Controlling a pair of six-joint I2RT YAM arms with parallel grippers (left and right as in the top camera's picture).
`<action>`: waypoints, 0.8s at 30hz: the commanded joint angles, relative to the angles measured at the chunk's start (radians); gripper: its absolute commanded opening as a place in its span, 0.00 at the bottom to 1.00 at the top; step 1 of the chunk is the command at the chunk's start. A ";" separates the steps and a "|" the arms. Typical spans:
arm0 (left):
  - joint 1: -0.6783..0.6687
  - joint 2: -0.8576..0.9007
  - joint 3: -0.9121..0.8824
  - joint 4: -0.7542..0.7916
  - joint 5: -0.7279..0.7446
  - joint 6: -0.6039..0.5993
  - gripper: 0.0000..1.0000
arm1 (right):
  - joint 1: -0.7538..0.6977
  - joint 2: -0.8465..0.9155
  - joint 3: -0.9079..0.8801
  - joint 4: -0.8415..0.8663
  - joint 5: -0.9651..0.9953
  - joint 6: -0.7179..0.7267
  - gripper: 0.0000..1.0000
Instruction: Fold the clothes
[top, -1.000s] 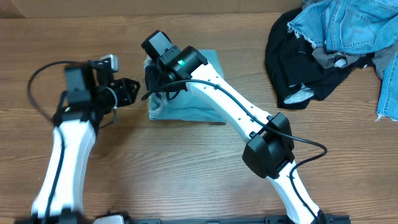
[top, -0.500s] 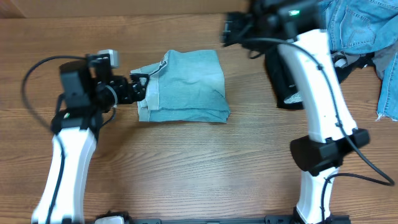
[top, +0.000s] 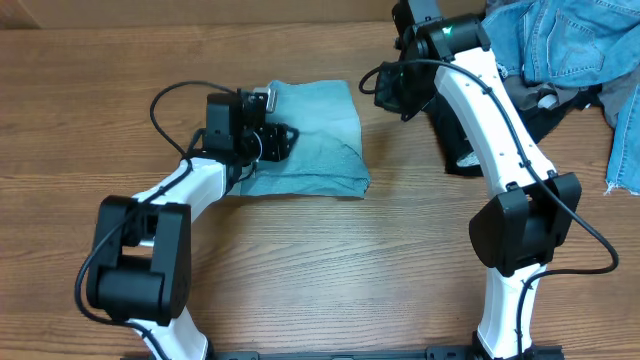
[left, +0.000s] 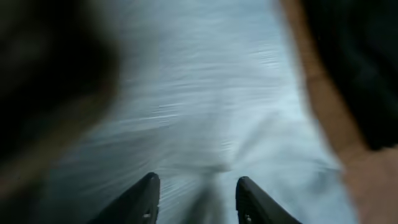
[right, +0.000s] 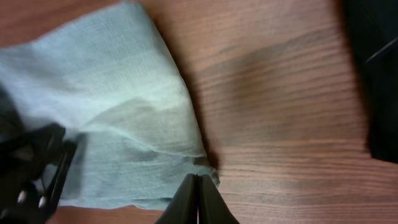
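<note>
Your left pincer (left: 196, 199): fingers apart, over the one folded pale-blue denim garment (top: 320, 150). Cloth is right under the tips; contact unclear, view blurred. Your right pincer (right: 198, 196): fingers together, empty, above the brown wooden table (right: 280, 93), folded edge just beside it. Farther out, on its other side: one heap, three pieces: black garment (top: 445, 125), grey garment (top: 522, 92), frayed mid-blue denim garment (top: 570, 40).

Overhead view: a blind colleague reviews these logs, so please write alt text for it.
A folded pale blue garment lies on a wooden table with the left gripper over its left edge. The right gripper hangs beside the garment's far right corner, next to a heap of denim and black clothes.
</note>
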 joint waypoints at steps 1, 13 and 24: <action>0.027 -0.011 0.031 -0.028 -0.210 -0.039 0.40 | 0.009 -0.005 -0.006 0.013 -0.017 -0.030 0.04; 0.059 -0.241 0.038 0.005 -0.074 -0.068 0.34 | 0.112 0.021 -0.010 0.170 -0.128 -0.104 0.04; 0.011 -0.078 0.038 0.178 -0.114 -0.106 0.35 | 0.157 0.091 -0.243 0.273 -0.216 -0.076 0.04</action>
